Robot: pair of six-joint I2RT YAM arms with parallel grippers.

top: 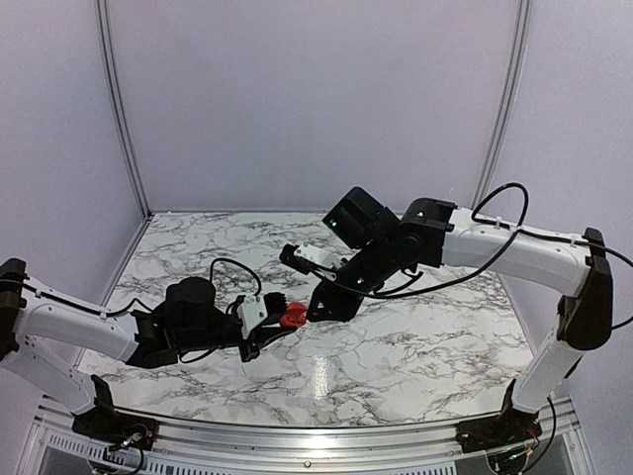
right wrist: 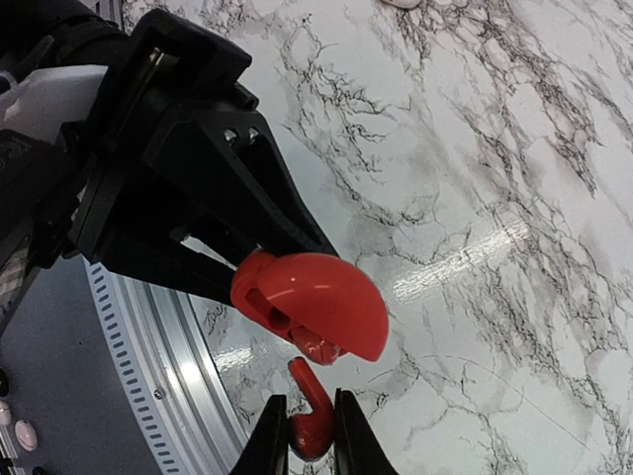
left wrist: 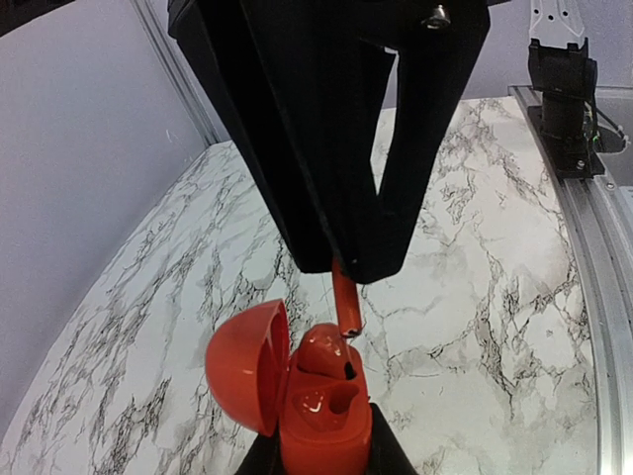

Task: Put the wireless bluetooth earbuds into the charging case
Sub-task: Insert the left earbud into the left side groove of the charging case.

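The red charging case [left wrist: 321, 421] is held in my left gripper [left wrist: 324, 453], its lid [left wrist: 245, 368] hinged open to the left. One earbud [left wrist: 324, 353] sits in the far slot; the near slot looks empty. My right gripper [right wrist: 309, 435] is shut on the second red earbud [right wrist: 315, 424], with its stem [left wrist: 346, 302] pointing at the case opening and its tip just short of it. From the right wrist the case [right wrist: 316, 297] shows lid outward, held by the left gripper's fingers [right wrist: 213, 213]. In the top view the case [top: 293, 316] sits between both grippers over the marble table.
The aluminium rail [right wrist: 148, 376] runs along the table's near edge, well clear of the case. The right arm's base [left wrist: 566, 94] stands on that rail. A small white object [right wrist: 401, 3] lies at the far side of the table. Grey walls enclose the back and sides.
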